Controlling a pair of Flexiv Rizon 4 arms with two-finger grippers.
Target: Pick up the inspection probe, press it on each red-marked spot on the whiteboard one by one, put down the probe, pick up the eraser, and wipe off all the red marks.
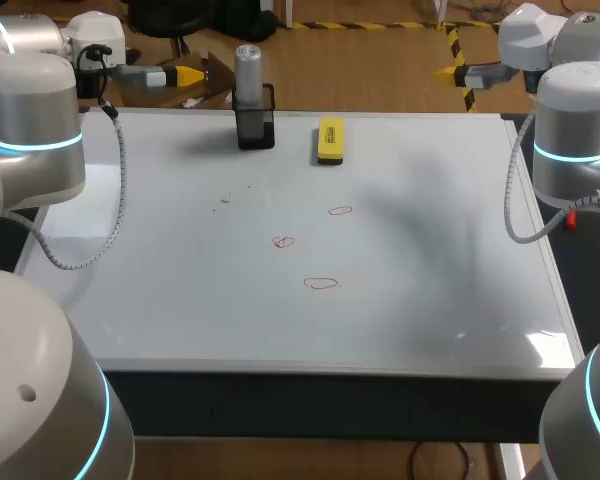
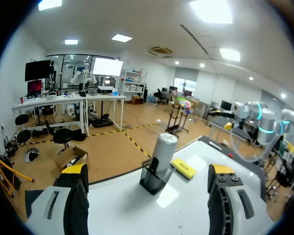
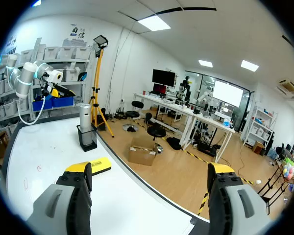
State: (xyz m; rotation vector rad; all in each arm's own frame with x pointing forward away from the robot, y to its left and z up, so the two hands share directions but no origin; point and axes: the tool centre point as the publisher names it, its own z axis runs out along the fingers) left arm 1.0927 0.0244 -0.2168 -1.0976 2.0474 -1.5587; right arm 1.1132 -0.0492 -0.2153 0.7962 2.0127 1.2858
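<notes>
Item: left claw (image 2: pixel 147 169); fingers spread wide, nothing held; it hangs at the far left corner of the whiteboard (image 1: pixel 180 310).

Item: right claw (image 3: pixel 149 169); likewise wide open and empty; it hangs at the far right corner.

Item: inspection probe (image 2: pixel 163 152); a silver cylinder, upright in a black holder (image 2: pixel 154 180); directly ahead of the left claw, in line with the gap between its fingers, but apart from both; farther off from the right claw, ahead of it and to one side.

Item: eraser (image 3: pixel 99 166); a yellow block lying flat on the whiteboard; just ahead of one finger of the right claw; just beside the holder, on the side away from the left claw.

Item: red marks, three, all unbroken: one (image 1: pixel 340 211) nearest the eraser, one (image 1: pixel 283 241) in the middle, one (image 1: pixel 321 283) farthest from both claws; all well apart from either claw, toward the middle of the board.

Item: worktop (image 1: pixel 310 405); carries the whiteboard, which lies flat and covers nearly all of it.

Progress, as judged: nothing appears done yet. The probe stands in its holder, the eraser lies untouched and no mark is wiped.

Outstanding: taking up the probe, most likely with the left claw, which faces it; pressing all three marks; returning the probe; lifting the eraser; wiping the board.
</notes>
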